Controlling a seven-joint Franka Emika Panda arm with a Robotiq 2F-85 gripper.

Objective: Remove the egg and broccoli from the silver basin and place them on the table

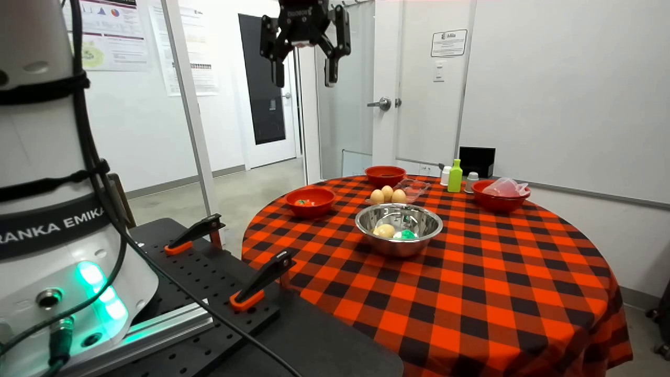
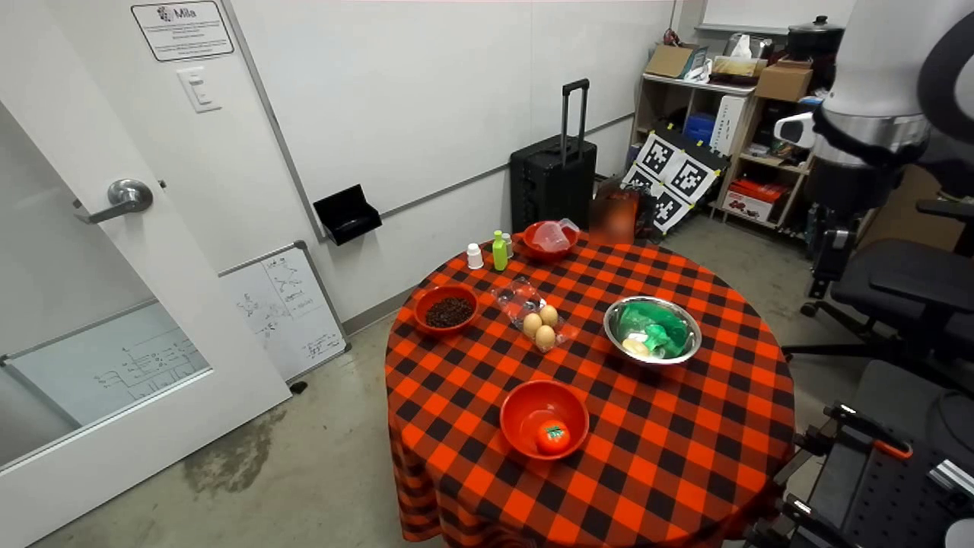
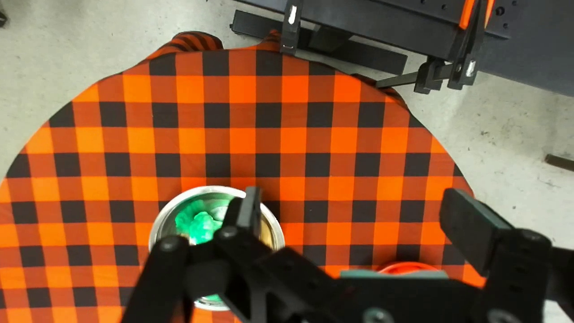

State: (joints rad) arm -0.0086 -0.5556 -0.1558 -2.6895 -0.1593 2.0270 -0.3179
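Observation:
The silver basin stands on the checkered table; it also shows in an exterior view and the wrist view. The tan egg and the green broccoli lie inside it. In an exterior view the egg is beside the broccoli. In the wrist view the broccoli shows; a finger hides most of the egg's side. My gripper is open and empty, high above the table. In the wrist view its fingers are wide apart, the left one overlapping the basin in the picture.
Three other eggs sit by a clear plastic carton. A red bowl holds a tomato, another red bowl dark beans, a third a clear cup. A green bottle stands at the back. Clamps line the robot's bench.

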